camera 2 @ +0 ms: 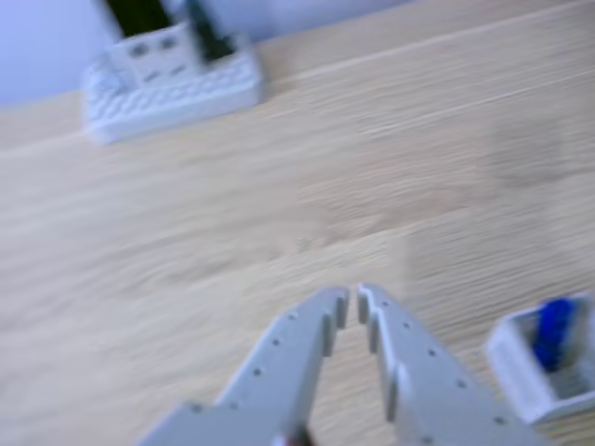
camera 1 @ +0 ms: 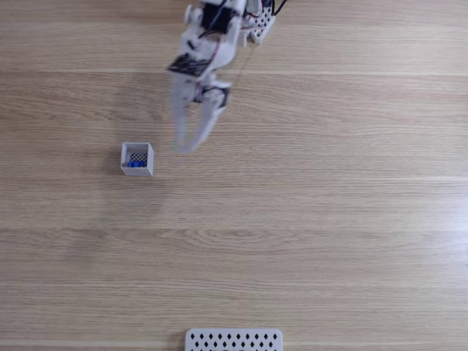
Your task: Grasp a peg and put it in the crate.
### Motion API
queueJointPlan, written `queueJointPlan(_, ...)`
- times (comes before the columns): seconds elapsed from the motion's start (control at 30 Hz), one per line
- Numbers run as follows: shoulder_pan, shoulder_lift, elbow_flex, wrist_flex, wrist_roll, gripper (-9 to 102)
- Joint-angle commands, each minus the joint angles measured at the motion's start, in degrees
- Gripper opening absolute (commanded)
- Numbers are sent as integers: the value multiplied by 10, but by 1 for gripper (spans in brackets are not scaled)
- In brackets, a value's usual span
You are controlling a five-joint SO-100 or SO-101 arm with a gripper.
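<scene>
The crate (camera 1: 137,171) is a small white open box on the wooden table, left of centre in the fixed view. A bright blue peg (camera 1: 135,164) lies inside it on the dark mesh bottom. My white gripper (camera 1: 183,146) hangs just right of the crate and slightly further back, its fingers closed to a point with nothing between them. In the other view the gripper (camera 2: 353,302) reaches up from the bottom edge, tips almost touching. There the crate (camera 2: 516,372) sits at the lower right with the peg (camera 2: 555,334) lying inside it.
A wide flat white perforated tray (camera 1: 234,340) lies at the bottom edge of the fixed view. In the other view a white perforated block (camera 2: 172,88) with dark parts on it stands at the top left. Bare wood surrounds the crate.
</scene>
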Motion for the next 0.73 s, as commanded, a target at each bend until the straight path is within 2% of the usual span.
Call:
queueJointPlan(0.0,-56,108,19,47,-4,-1)
queueJointPlan(0.47,-68,471,336,124,-4,-1)
queueJointPlan(0.7,-77,508,351,237,-3,-1)
